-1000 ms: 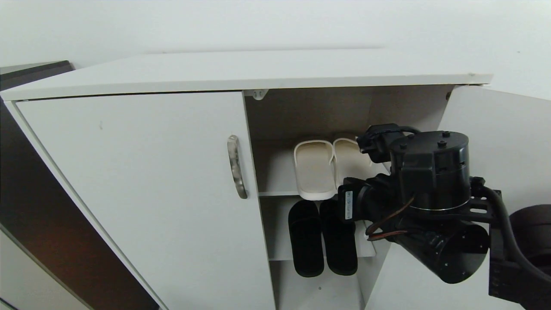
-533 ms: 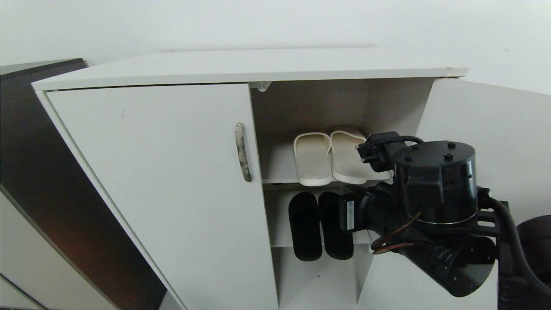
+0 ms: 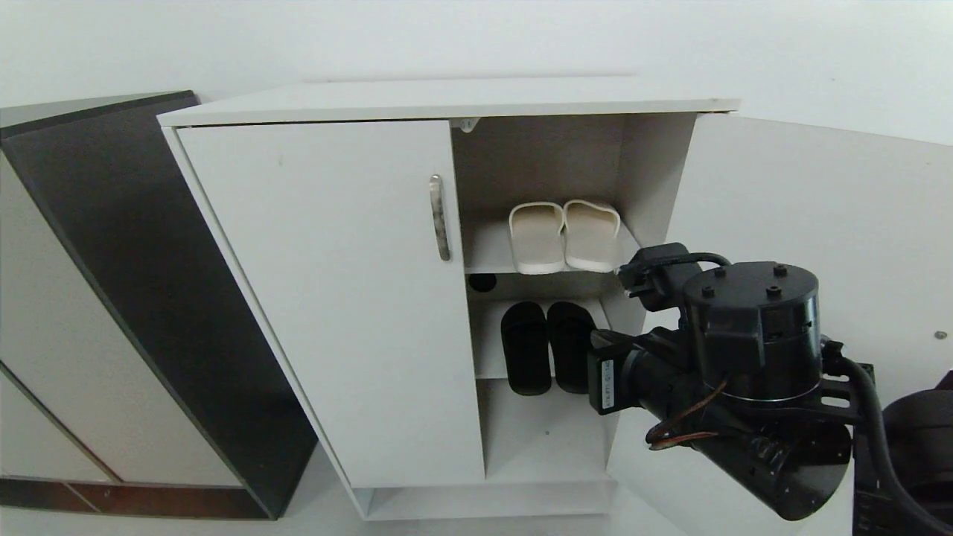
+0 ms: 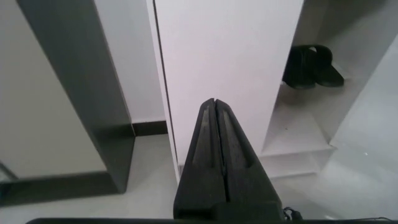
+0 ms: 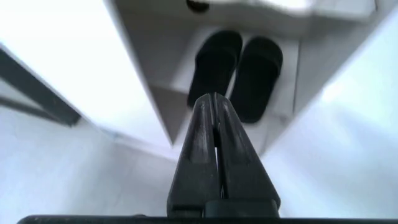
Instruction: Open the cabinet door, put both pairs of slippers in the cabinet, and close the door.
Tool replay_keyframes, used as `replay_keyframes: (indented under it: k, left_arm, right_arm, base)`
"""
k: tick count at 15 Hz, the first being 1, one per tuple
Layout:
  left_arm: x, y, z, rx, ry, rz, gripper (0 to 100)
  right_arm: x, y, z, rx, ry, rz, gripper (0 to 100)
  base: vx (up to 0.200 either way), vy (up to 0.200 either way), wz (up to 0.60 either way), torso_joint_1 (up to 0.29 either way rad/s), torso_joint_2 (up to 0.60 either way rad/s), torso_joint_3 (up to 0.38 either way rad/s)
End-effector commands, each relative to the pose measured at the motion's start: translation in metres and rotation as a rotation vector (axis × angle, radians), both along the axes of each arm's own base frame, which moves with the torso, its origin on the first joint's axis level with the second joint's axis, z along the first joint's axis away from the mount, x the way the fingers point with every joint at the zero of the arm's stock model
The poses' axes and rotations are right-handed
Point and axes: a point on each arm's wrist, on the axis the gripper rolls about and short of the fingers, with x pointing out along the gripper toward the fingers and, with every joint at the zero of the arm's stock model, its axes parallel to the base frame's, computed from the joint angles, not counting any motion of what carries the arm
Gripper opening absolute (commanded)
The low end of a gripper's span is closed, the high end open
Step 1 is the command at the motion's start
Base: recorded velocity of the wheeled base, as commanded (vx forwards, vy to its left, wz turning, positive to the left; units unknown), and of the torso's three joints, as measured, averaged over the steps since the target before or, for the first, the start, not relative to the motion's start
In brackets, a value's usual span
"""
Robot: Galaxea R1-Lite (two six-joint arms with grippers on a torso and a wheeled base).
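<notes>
Both pairs lie inside the cabinet (image 3: 447, 100), each with its two slippers side by side and their long axes running front to back. The cream slippers (image 3: 563, 236) sit on the upper shelf (image 3: 488, 249). The black slippers (image 3: 547, 346) sit on the shelf below, their near ends hanging just over its front edge. From this angle the toes seem to point inward, heels toward the opening. The right door (image 3: 819, 223) stands swung wide open, and the left door (image 3: 335, 298) is closed with its handle (image 3: 440, 218) upright. Against the earlier frames the whole head view has drawn back, so the cabinet looks smaller and its base and the dark panel (image 3: 149, 298) beside it now show. That is the camera's move, and the slippers keep their places. The right arm's wrist, which overlapped the right cream slipper a second ago, now sits below and to the right of that pair. The right gripper (image 5: 214, 98) has its fingers pressed together on nothing, with the black pair straight beyond its tip, apart from it. The left gripper (image 4: 214, 101) is likewise pressed together, low before the closed door, with the black pair off to one side in the open compartment, well apart.
</notes>
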Motion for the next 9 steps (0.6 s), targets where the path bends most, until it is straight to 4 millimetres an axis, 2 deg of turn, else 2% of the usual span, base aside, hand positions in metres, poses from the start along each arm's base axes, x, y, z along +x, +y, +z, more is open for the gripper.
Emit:
replay_keyframes:
  k: [1,9]
  left_arm:
    - [0.0,0.0,-0.0001,-0.001,0.001,0.0,0]
    - [0.0,0.0,-0.0001,-0.001,0.001,0.0,0]
  right_arm:
    - [0.0032,0.0029,-0.0106,-0.028,0.021,-0.001,0]
    - [0.0066,0.0048,-0.0188,-0.047,0.036,-0.006,0]
  base:
    - [-0.2,0.0,0.0,-0.002,0.0,0.002]
    - [0.0,0.0,0.0,0.0,0.0,0.0]
